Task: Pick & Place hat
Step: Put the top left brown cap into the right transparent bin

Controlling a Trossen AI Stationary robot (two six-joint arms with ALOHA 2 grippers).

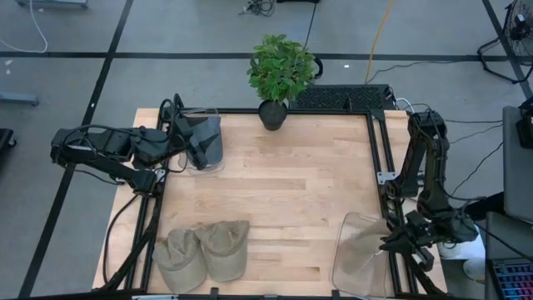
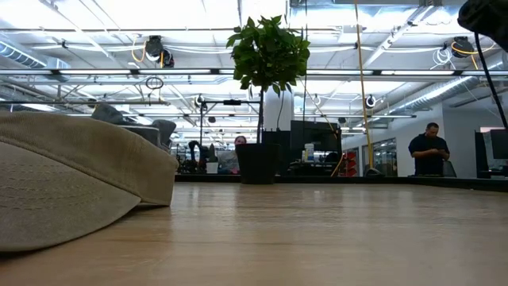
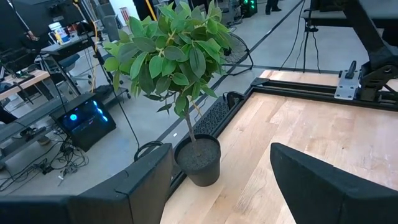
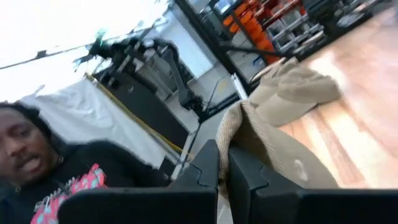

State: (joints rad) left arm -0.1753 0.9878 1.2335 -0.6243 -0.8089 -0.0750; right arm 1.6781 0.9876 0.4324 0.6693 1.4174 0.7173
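Resting on pale wood, two soft khaki hats, curved brims

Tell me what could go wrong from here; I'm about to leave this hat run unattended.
1. The two khaki fabric caps lie pressed together at the edge of the pale wooden table; lifting one may drag the other off.
2. The left end effector, open, faces the green leafy plant in a black pot; a forward swing could tip it.
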